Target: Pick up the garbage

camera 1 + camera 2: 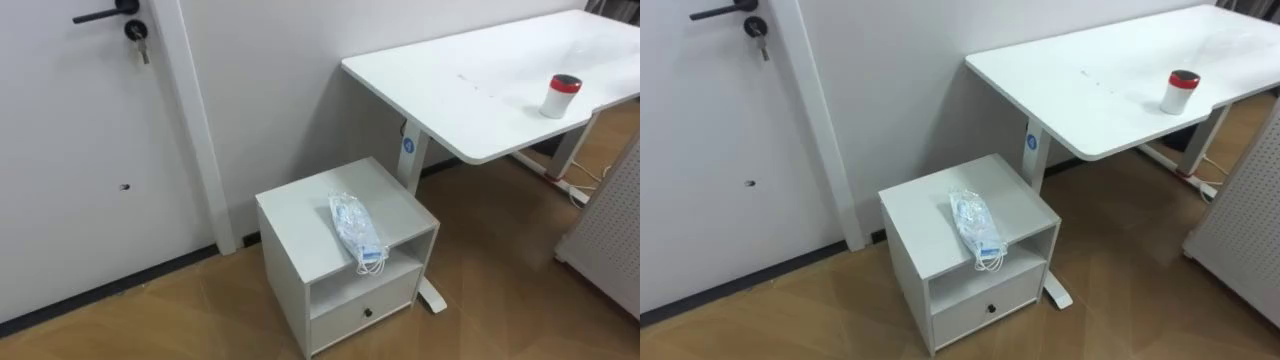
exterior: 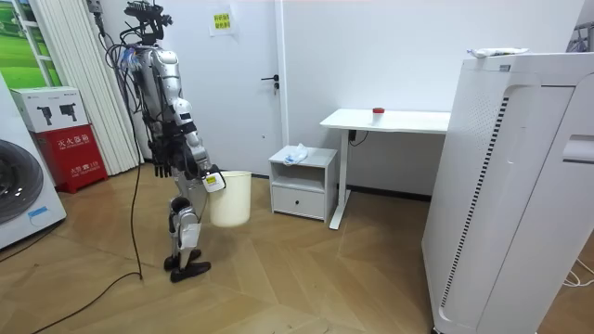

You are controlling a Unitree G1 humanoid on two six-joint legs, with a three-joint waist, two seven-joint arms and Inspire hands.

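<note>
A crumpled clear plastic bag [image 1: 355,230] with white and blue contents lies on top of the small white cabinet [image 1: 300,215], its end hanging over the front edge. The room view has me standing on the wood floor a couple of steps to the left of that cabinet [image 2: 318,160], facing it. My right hand [image 2: 212,179] is held forward at hip height, curled on the rim of a white bin [image 2: 230,199] that hangs in front of my legs. My left hand [image 2: 162,170] hangs by my hip.
A white desk [image 1: 480,80] stands right of the cabinet with a red-capped white can [image 1: 561,96] on it. A door [image 1: 90,140] is in the wall to the left. A tall white appliance [image 2: 520,186] stands at the room view's right.
</note>
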